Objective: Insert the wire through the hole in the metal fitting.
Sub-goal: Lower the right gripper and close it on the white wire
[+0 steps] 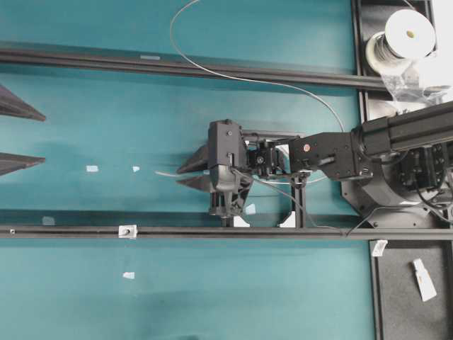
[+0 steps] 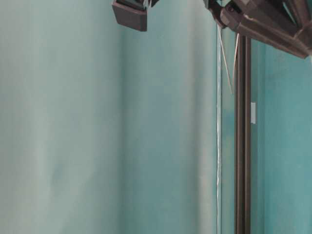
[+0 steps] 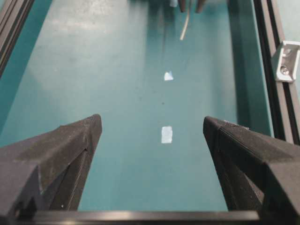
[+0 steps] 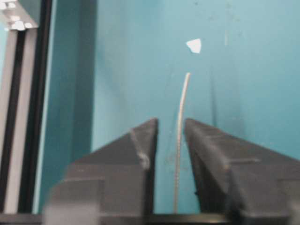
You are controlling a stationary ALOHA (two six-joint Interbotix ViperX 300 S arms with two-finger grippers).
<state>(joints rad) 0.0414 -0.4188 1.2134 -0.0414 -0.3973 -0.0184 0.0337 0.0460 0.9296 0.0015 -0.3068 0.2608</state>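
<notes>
My right arm point(image 1: 396, 138) reaches in level from the right of the overhead view, its gripper point(image 1: 185, 174) pointing left near the middle. Its jaws stand narrowly apart, a thin gap between them in the right wrist view. My left gripper point(image 3: 152, 136) sits at the left edge, jaws spread wide.

Left hand point(image 3: 152, 136) fingers wide apart; wire point(image 3: 184, 27) tip ahead; metal fitting point(image 3: 287, 61) on rail.
</notes>
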